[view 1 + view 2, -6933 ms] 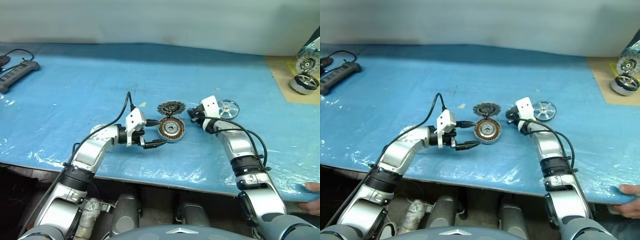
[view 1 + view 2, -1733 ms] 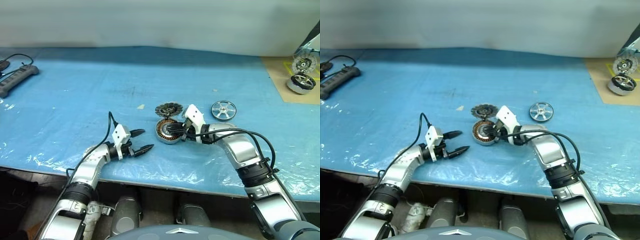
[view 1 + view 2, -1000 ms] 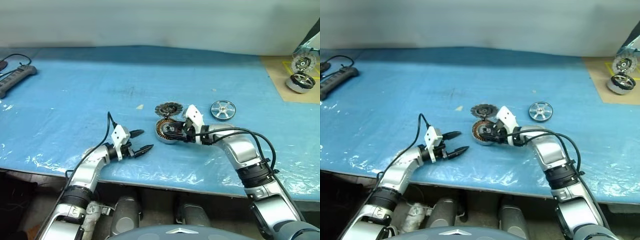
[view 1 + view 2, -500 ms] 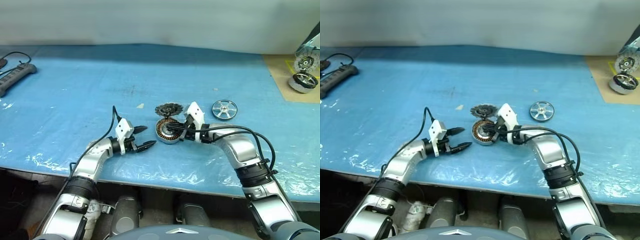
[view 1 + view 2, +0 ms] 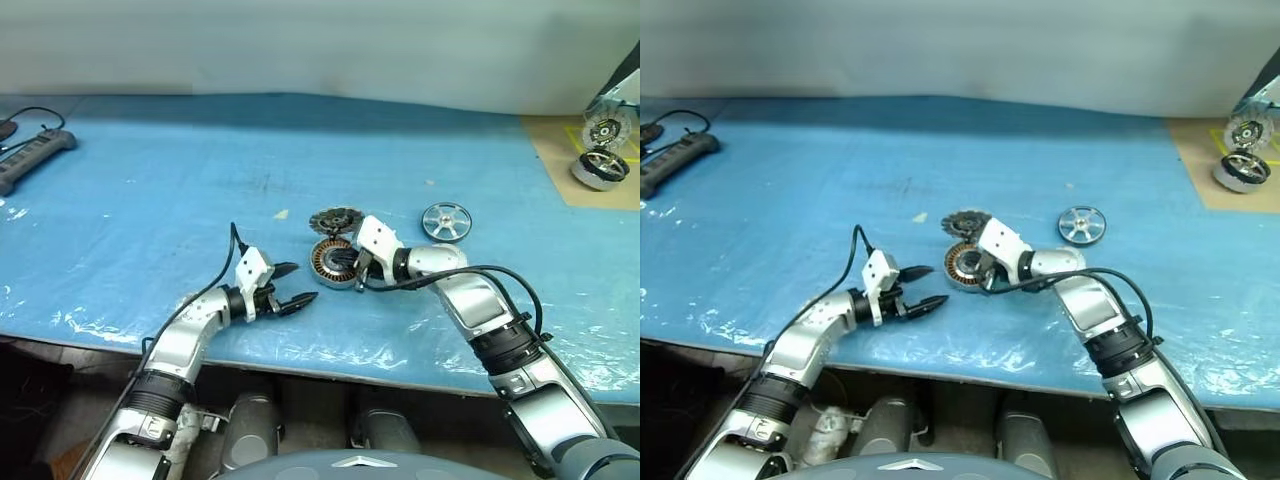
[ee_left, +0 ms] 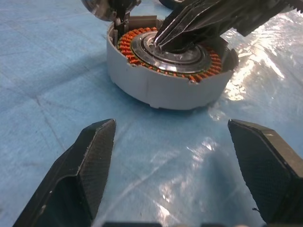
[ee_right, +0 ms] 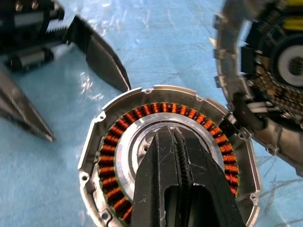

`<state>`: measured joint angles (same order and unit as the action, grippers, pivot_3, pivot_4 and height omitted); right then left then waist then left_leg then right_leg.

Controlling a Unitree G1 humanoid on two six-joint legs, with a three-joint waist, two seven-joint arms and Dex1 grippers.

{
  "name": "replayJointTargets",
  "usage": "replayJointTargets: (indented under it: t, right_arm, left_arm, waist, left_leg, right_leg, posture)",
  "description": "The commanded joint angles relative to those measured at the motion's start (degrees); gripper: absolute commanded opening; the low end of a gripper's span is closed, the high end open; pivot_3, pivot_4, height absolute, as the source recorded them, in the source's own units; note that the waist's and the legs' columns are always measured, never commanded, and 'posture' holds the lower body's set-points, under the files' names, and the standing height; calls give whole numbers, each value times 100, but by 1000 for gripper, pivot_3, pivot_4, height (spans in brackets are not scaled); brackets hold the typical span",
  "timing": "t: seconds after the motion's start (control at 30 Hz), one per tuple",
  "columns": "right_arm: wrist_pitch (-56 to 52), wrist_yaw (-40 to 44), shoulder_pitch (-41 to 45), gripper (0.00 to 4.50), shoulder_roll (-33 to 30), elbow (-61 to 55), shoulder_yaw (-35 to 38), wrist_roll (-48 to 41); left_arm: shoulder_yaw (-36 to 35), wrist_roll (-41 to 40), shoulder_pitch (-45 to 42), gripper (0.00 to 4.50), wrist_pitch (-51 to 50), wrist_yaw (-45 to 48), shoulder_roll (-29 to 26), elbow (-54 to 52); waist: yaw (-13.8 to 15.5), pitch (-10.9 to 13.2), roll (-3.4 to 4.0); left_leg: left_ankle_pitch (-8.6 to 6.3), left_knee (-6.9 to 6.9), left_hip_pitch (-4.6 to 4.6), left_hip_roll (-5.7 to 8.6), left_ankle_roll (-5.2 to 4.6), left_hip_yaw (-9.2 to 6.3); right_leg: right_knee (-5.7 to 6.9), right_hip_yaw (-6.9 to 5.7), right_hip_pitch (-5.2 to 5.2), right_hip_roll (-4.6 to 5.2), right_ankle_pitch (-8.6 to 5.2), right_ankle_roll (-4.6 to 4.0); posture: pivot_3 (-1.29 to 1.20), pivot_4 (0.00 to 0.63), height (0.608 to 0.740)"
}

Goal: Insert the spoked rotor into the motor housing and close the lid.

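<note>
The motor housing (image 5: 335, 262), a silver cup with copper windings (image 7: 161, 108), lies on the blue sheet at mid-table. My right gripper (image 7: 177, 142) is shut, its joined tips resting on the housing's silver centre with nothing between them. The lid (image 5: 335, 219) lies toothed face up just behind the housing, touching its rim. To the right, the spoked rotor (image 5: 446, 221) lies flat by itself. My left gripper (image 5: 290, 285) stands open a short way left of the housing, pointing at it, and holds nothing; its fingers (image 6: 90, 156) frame the housing (image 6: 165, 71) in the left wrist view.
A black power strip (image 5: 35, 150) lies at the far left. A similar motor unit with its lid open sits on a brown board at the far right. A tiny washer (image 5: 430, 182) and a scrap of tape (image 5: 282, 213) lie behind the parts. The table's front edge is close.
My right gripper has shut and rolled at the wrist and has come from beside the rotor to the housing's centre. The left gripper remains open beside the housing.
</note>
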<state>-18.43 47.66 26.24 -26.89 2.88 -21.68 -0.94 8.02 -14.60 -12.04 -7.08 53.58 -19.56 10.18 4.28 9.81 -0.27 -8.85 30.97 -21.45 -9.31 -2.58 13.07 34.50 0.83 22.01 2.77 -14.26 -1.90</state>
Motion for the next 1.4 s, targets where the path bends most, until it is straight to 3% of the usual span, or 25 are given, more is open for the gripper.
replayJointTargets:
  t: [0.03,0.3,0.4,0.57,0.67,0.9,1.03,1.27,1.4]
  right_arm:
    - [-289,106,-372,28,-55,503,-296,233]
    - [-704,209,-229,28,372,154,883,-956]
    - [-991,251,-180,28,426,-71,1188,-1335]
    - [-1576,239,-166,28,155,-692,1732,-1827]
    - [-1809,172,-369,28,-393,-1146,1952,-1764]
    - [-1847,-420,-606,28,-1579,-1373,2463,-1145]
    - [-1874,-466,-583,914,-1941,-1311,2482,-984]
    - [-2250,-715,-157,3341,-1970,-828,2263,-743]
    - [-2520,-1226,251,3341,-1820,-195,2109,-396]
  left_arm:
    - [-130,-98,97,4054,73,169,-138,45]
    - [-52,226,-486,4054,1111,273,236,1868]
    - [-99,228,-727,4054,1125,325,246,2066]
    - [-115,116,-819,4054,588,266,171,1420]
    - [-127,68,-729,4054,205,80,181,820]
    - [90,98,-244,4054,-496,-411,273,-588]
    - [-16,-63,-95,4054,-721,-351,74,-986]
    - [-130,-278,-180,4054,-837,-211,-135,-952]
    - [38,-165,-232,4054,-823,-364,33,-894]
  waist:
    - [-3,-7,-11]
    - [38,-14,-1]
    - [107,-13,1]
    - [129,-12,1]
    - [153,-11,0]
    - [94,-5,-1]
    - [101,1,4]
    - [113,8,15]
    - [112,9,16]
  left_leg:
    - [-2,0,11,0,2,0]
    - [-2,-2,27,4,2,-1]
    - [-2,-2,25,6,2,-2]
    - [-1,-2,-13,7,3,0]
    - [-1,-1,-66,11,2,1]
    - [-5,9,-175,6,2,-3]
    - [-12,9,-173,-5,-11,-14]
    - [-3,25,-165,-8,3,-24]
    - [-3,26,-167,-8,3,-24]
  right_leg:
    - [-2,0,-10,0,-2,3]
    - [-10,5,-25,3,-4,7]
    - [-7,6,-17,4,-4,7]
    - [0,6,12,8,-3,4]
    - [13,3,44,10,23,-38]
    - [17,-35,129,11,24,-48]
    - [21,-60,126,9,14,-65]
    - [25,-73,109,10,14,-69]
    - [29,-76,109,11,15,-72]
  posture:
    - [0,150,740]
    - [0,150,740]
    - [0,150,740]
    - [0,150,740]
    - [0,150,740]
    - [0,150,740]
    - [0,150,740]
    - [0,150,740]
    - [0,150,740]
